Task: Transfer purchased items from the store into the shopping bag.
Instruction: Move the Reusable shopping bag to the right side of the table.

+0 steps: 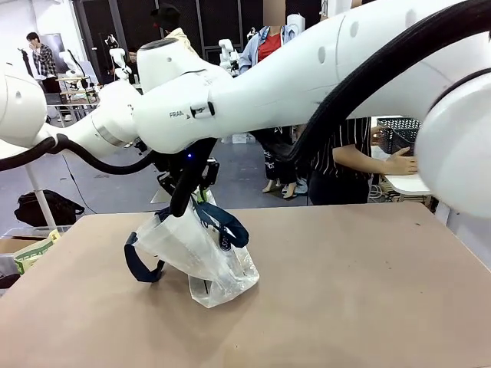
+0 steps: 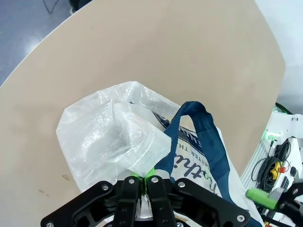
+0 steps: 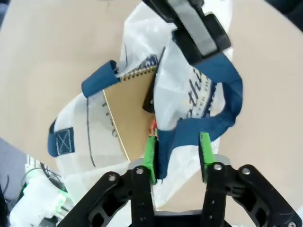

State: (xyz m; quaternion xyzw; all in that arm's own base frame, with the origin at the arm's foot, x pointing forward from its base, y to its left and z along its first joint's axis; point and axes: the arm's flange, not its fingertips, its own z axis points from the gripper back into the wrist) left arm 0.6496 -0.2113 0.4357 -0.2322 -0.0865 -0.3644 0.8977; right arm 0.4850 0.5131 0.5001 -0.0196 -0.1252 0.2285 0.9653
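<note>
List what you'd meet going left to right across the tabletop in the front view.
Dark navy handle loop → shopping bag with the left gripper above it → bare table.

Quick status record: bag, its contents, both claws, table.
bag: shopping bag on the table, leaning, held up at the top
contents: spiral notebook inside
left claw: shut on the bag's top edge
right claw: part open, pads either side of a navy handle
person: hand at another table beyond
</note>
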